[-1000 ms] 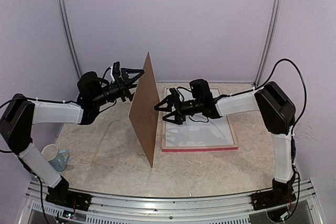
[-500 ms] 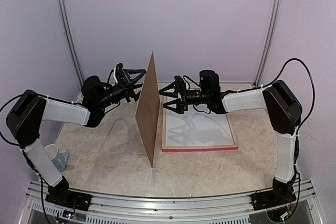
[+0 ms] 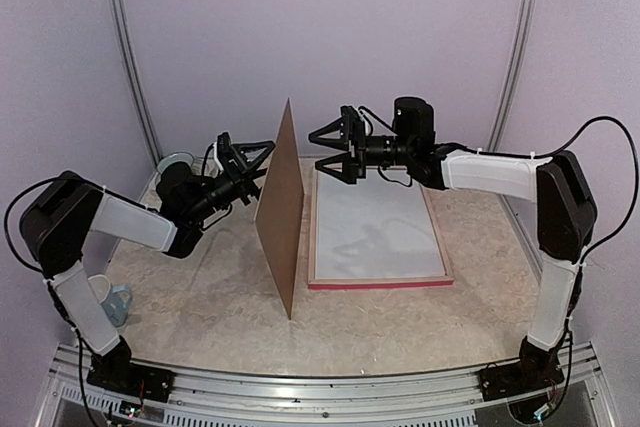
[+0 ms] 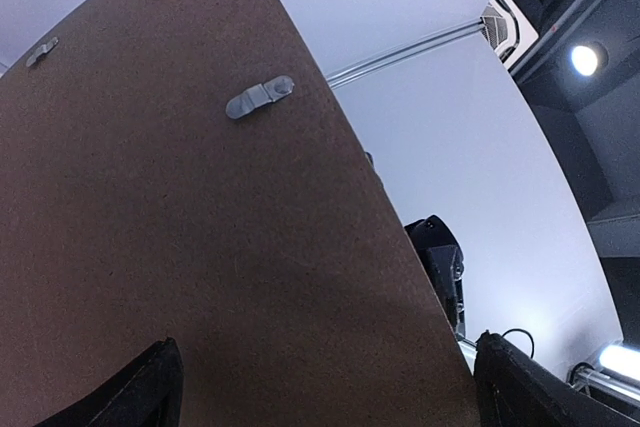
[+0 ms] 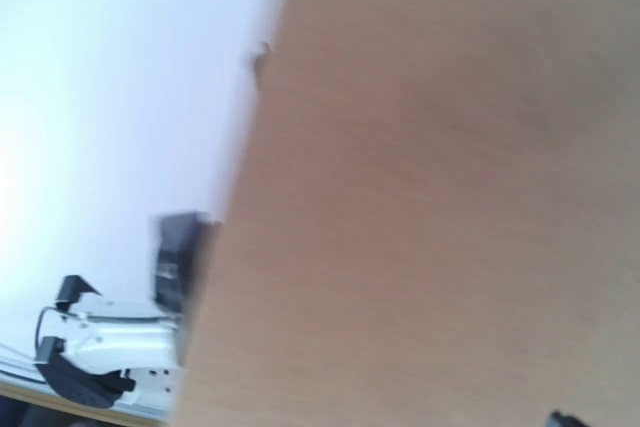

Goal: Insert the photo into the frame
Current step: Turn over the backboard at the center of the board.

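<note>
On either side of the upright backing board [image 3: 282,209], the left end effector [image 3: 266,161] and right end effector [image 3: 320,147] gape apart; unheld, it could topple.

The backing board [image 3: 283,209] stands on its edge in the middle of the desk [image 3: 200,287]. The frame [image 3: 380,281] lies flat just to its right. The left end effector [image 3: 266,161] is left of the board. The right end effector [image 3: 316,152] is right of it, above the frame's far end. A mug [image 3: 112,297] sits at the near left.
</note>
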Controlling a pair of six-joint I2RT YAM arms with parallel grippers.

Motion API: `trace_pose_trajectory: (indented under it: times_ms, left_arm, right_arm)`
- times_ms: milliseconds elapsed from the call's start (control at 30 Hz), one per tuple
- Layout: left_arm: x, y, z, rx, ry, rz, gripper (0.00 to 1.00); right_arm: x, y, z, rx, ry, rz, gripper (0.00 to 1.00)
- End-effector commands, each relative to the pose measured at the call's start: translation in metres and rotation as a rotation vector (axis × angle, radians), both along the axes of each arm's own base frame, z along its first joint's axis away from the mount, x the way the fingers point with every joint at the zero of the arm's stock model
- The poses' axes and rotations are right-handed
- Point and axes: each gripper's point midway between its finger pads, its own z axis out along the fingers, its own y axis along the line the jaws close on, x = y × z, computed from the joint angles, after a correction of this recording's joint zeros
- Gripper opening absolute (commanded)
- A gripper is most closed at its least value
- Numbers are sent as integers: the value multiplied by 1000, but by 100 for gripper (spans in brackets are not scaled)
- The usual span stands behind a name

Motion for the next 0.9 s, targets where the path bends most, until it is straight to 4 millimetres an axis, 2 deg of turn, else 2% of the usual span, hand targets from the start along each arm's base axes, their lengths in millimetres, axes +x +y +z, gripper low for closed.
trace_pose_trajectory:
  times_ms: [0,167,367,567,733,867]
  left_arm:
    - [-5,-18,-57,79,108,-30,99]
    - [-5,-32,-55,60,105,-60,99]
    - [-1,-48,-44,72,73,-79,99]
    - [-5,-59,-49,71,90,-94,99]
    - [-10,-69,-45,54,82,-118,99]
    - [-10,-74,-46,55,83,-130,99]
  right_arm:
    - [1,-7,27,-27,-53,-25,97]
    - [4,-6,25,-58,-49,-35,96]
    - [5,-6,16,-84,-33,-39,95]
    - [7,-12,18,-108,-39,-61,95]
    - [9,-17,21,-119,-40,-81,94]
    - [12,-21,14,-158,-35,-108,92]
